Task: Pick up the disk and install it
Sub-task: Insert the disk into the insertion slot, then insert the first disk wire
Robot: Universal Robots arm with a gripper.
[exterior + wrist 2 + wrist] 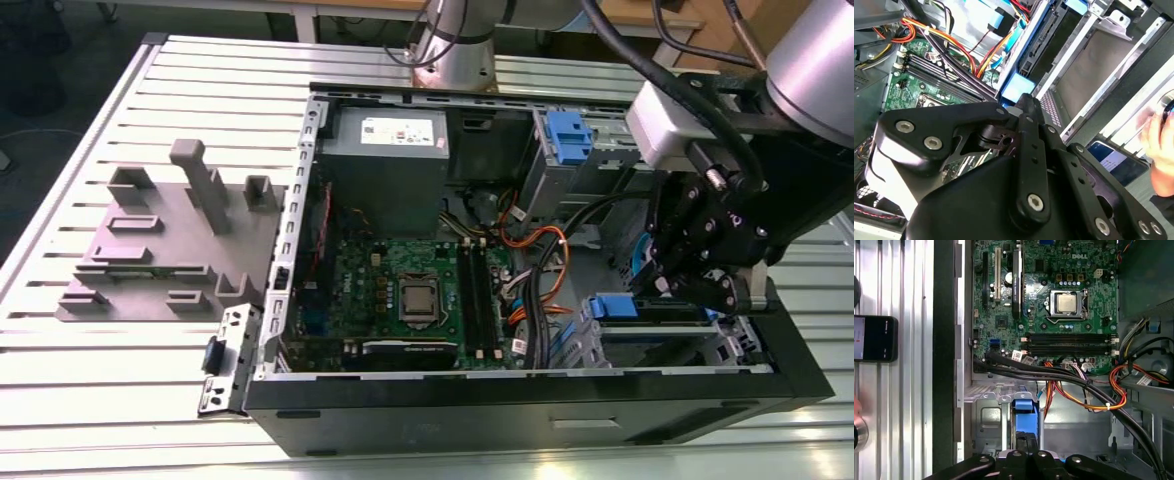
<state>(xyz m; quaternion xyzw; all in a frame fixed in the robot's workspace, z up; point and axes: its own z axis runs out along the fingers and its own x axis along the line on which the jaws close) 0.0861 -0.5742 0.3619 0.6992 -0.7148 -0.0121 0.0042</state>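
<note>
1. The table [80, 400] carries the open computer case [534, 415].
2. The motherboard [414, 290] lies flat inside the case, next to the drive cage [989, 425] at the exterior view's right.
3. The gripper [705, 292] hangs over the cage, jaws drawn together.
4. The disk [1024, 407] sits in the cage. Its blue end meets the jaw tips; they do not clamp it.
</note>
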